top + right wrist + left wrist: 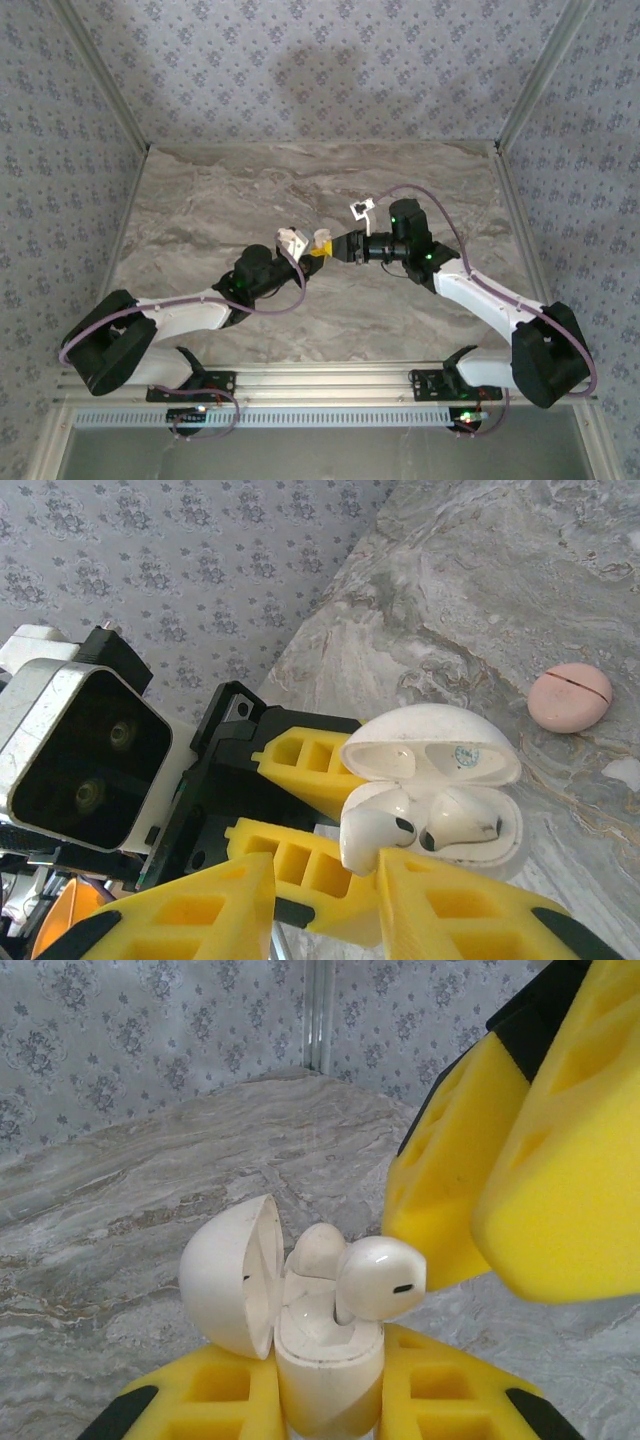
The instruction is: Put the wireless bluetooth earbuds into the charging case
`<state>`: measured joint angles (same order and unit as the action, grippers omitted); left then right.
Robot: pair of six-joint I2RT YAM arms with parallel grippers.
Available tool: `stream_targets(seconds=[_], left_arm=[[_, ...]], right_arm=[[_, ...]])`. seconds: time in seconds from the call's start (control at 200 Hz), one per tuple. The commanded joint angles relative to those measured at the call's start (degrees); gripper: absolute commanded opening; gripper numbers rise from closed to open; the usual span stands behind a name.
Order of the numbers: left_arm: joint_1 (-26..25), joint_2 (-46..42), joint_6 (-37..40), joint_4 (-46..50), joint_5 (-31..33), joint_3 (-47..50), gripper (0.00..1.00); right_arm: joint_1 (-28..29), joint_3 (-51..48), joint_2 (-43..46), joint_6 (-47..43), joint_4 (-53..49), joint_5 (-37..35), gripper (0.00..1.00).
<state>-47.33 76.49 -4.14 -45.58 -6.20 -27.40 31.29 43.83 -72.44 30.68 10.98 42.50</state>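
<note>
Atop the case [322, 1355] pinched in the left gripper [325, 1405], one earbud [380, 1280] sits crooked and may pop out if nudged; I cannot tell whether the right gripper [328, 880] pinches it.

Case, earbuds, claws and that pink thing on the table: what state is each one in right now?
Case: lid open, clamped in the left claw.
Front earbud: sticking up, not fully seated.
Back earbud: sitting lower in its slot.
Left claw: shut on the case.
Right claw: open, empty, tips next to the front earbud.
Pink pod: closed, lying on the table.
</note>
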Motion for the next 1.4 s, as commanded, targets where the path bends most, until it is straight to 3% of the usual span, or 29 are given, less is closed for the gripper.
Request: stream_targets(seconds=[0.0, 1.159, 1.394], left_arm=[[-0.32, -1.58, 0.63, -0.91, 0.13, -0.73, 0.1], [-0.56, -1.17, 1.13, -0.69, -0.58, -1.43, 0.1], [-0.49, -1.35, 1.31, -0.21, -1.51, -1.35, 0.1]], right_arm=[[0.59, 0.72, 0.47, 0.33, 1.5, 0.84, 0.33], [1.9, 2.92, -0.78, -0.98, 1.37, 0.48, 0.37], [0.83, 3.44, 2.06, -4.59, -3.71, -0.62, 0.38]])
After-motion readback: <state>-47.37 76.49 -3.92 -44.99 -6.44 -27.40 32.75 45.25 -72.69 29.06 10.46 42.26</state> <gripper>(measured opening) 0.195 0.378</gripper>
